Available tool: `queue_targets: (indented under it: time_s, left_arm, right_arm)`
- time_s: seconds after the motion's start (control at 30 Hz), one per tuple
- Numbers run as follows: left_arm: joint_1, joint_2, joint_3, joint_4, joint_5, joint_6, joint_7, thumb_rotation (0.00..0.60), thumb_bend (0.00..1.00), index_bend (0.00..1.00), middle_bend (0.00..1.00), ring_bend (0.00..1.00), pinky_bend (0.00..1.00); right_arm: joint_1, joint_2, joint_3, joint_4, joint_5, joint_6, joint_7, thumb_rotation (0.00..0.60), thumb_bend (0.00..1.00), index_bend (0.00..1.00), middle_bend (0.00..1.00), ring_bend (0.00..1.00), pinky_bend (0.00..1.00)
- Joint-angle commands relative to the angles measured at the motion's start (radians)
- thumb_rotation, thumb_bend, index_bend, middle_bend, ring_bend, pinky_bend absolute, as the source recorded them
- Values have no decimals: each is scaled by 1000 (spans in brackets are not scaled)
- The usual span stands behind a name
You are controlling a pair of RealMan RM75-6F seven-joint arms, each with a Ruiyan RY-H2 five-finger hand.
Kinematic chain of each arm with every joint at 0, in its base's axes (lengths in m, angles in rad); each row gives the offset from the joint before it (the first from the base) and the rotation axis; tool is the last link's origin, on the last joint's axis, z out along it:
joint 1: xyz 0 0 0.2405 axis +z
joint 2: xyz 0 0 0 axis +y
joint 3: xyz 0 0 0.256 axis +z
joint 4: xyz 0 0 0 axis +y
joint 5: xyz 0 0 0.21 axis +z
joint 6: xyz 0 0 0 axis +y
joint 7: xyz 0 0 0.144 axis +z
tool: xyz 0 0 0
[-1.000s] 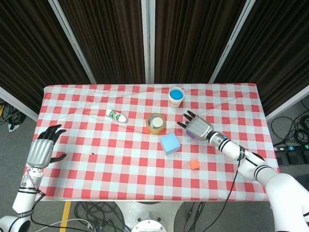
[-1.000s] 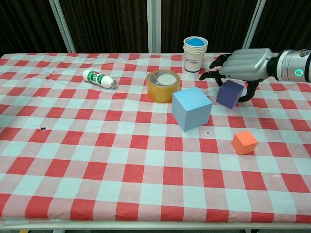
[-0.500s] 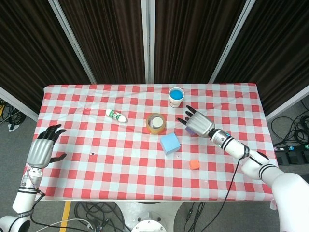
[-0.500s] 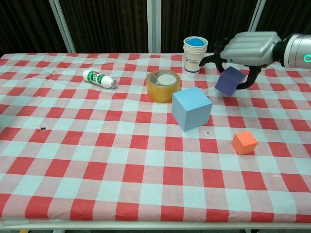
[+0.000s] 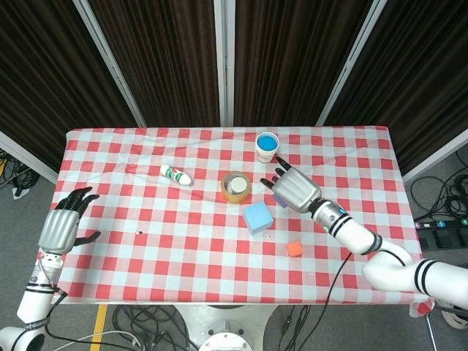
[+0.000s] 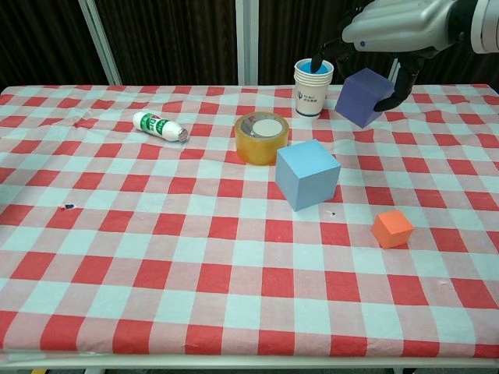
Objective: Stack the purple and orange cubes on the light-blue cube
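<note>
The checked tabletop (image 6: 117, 273) lies bare along its near edge. The light-blue cube (image 6: 307, 174) sits mid-table beside the tape roll (image 6: 261, 137). The right hand (image 6: 398, 23) grips the purple cube (image 6: 362, 97) aloft near the cup (image 6: 313, 87). The left hand (image 5: 64, 225), fingers spread, hangs off the left edge. The orange cube (image 6: 391, 228) rests alone.

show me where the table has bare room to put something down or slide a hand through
Bare cloth runs along the near edge, in front of the light-blue cube and orange cube, and across the left side below the small bottle. It is crowded at centre-back: tape roll, paper cup and light-blue cube sit close, with the right hand holding the purple cube above them.
</note>
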Motion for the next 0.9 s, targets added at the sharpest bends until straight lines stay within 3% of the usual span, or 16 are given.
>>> queue_targets:
  time_s: [0.03,0.13,0.27,0.47,0.9]
  left_arm:
    - [1,2,0,-3,2,4,-3,600,111,277,244,162,286]
    - [2,4,-2,-7,2,6,-8,600,112,277,244,162,286]
    - [3,7,-5,-8,-1,8,-17,600,111,277,244,161,285]
    - [4,11,-8,-2,-9,4,-34,600,111,277,244,161,286]
    - [7,10,-15,18,-24,-2,-51,600,111,277,244,161,285]
  right_arm:
    - [132,76,16,-355,612,190,-452,600,171,160,550,225,0]
    - [224,38,26,-428,868,307,-559,600,177,160,550,225,0]
    - [312,-23,47,-448,1066,412,-636,600,179,160,550,225,0]
    - [357,-104,69,-416,1179,451,-651,600,179,160,550,225,0]
    - [407,-232,77,-257,1222,396,-680,600,179,160,546,225,0]
